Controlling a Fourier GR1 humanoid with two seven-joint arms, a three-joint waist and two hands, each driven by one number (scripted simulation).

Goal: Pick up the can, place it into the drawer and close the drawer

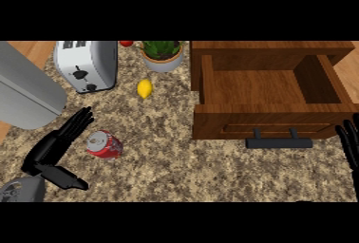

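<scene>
Speckled brown stone covers the bench [175, 166], with a strip of pale wood showing at its far left corner. At the back left stands a white toaster [85, 65], and to its right a potted plant [162, 55] in a pale pot. A small red fruit [126, 43] peeks in at the top edge between the two. A lemon [144, 88] lies just in front of the plant.

On the right side sits the wooden drawer [266, 117], pulled open towards the viewer so that its bare wooden floor shows. Its black bar handle [279, 143] juts out from the front panel.

The can [105, 144], red with a silver top, stands upright on the bench at the left, well apart from the drawer and in front of the lemon.

The left hand [46, 154] comes in from the lower left corner. Its fingers [74, 126] are straight and close together, stretched along the can's left side, just beside it; whether they touch it cannot be told. The thumb [67, 180] sticks out towards the right, apart from the fingers and below the can.

The right hand [349, 142] shows at the right edge near the handle, resting with fingers straight and pointing up
</scene>
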